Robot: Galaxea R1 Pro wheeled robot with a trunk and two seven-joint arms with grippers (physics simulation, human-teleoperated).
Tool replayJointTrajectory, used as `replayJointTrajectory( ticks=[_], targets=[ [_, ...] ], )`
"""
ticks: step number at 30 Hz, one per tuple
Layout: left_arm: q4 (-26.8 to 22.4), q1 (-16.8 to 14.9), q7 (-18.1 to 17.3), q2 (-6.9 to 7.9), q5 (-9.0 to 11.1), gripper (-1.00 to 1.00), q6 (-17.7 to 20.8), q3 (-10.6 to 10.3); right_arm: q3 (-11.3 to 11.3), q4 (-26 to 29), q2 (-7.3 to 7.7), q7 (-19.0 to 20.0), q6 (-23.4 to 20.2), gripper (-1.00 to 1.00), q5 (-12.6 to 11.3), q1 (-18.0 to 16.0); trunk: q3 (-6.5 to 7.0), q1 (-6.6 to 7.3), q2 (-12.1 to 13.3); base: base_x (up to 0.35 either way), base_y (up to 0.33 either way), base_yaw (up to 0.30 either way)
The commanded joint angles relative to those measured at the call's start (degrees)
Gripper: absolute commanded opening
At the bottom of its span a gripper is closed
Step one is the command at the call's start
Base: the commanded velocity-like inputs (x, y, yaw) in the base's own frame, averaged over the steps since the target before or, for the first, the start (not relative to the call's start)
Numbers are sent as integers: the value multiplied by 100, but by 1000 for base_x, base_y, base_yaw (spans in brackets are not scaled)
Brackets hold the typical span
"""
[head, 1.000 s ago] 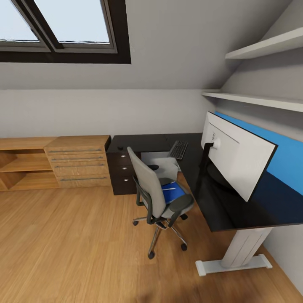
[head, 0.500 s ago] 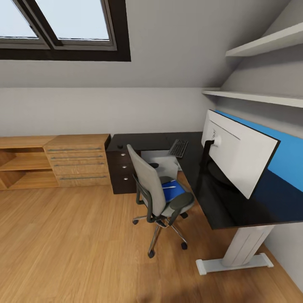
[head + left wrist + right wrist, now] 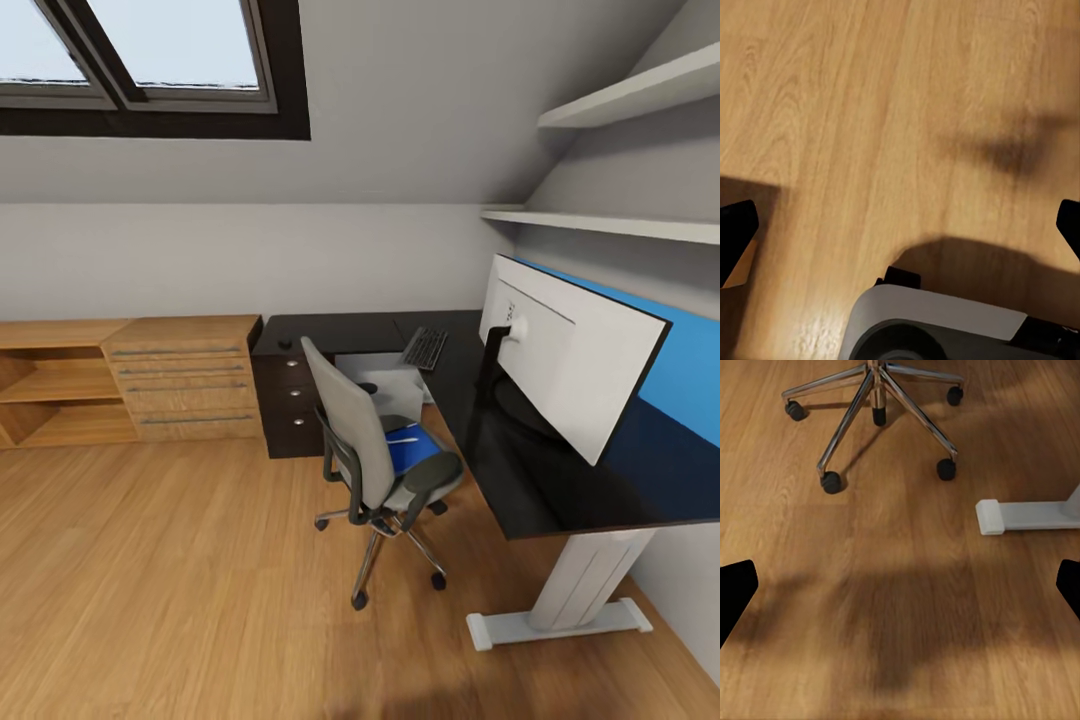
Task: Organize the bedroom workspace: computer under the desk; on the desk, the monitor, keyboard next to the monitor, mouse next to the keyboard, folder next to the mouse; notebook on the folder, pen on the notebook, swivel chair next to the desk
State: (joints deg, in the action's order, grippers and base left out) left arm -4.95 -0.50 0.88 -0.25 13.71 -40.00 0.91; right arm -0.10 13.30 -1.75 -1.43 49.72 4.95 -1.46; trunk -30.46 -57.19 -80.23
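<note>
Approaching swivel chair (image 3: pixel 372 450); stop close, square to seat, reach folder (image 3: pixel 410 452) cleanly. Both grippers' jaws spread apart, empty

Grey sloped walls, skylight windows (image 3: pixel 150 60), wooden floor (image 3: pixel 180 600), light wooden drawer chest (image 3: pixel 180 380), white shelves (image 3: pixel 620 225).

You face an attic bedroom office: dark-framed skylight window (image 3: pixel 150 70) at eleven o'clock, long black L-shaped desk (image 3: pixel 500 440) at two.

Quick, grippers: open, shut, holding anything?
Left gripper: open, empty, over bare wooden floor.
Right gripper: open, empty, near the swivel chair base.
</note>
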Motion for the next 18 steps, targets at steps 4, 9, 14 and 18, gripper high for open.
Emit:
replayJointTrajectory(
  ticks=[4, 9, 14, 18],
  targets=[
    [2, -3, 9, -1, -6, 100, -16, 5, 1, -3, -15, -17, 36, 100, 32, -3, -78, -88, -165, 0, 0, 0],
    [2, -2, 12, -1, -8, 100, -16, 5, 1, -3, -28, -21, 38, 100, 32, -3, -168, -198, -365, 0, 0, 5],
    [2, -3, 10, -1, -8, 100, -16, 5, 1, -3, -33, -23, 38, 100, 32, -3, -257, -308, -566, 0, 0, 103],
    [2, -3, 10, -1, -8, 100, -16, 7, 1, -3, -34, -23, 38, 100, 29, -3, -329, -396, -726, 0, 0, 210]
  ],
)
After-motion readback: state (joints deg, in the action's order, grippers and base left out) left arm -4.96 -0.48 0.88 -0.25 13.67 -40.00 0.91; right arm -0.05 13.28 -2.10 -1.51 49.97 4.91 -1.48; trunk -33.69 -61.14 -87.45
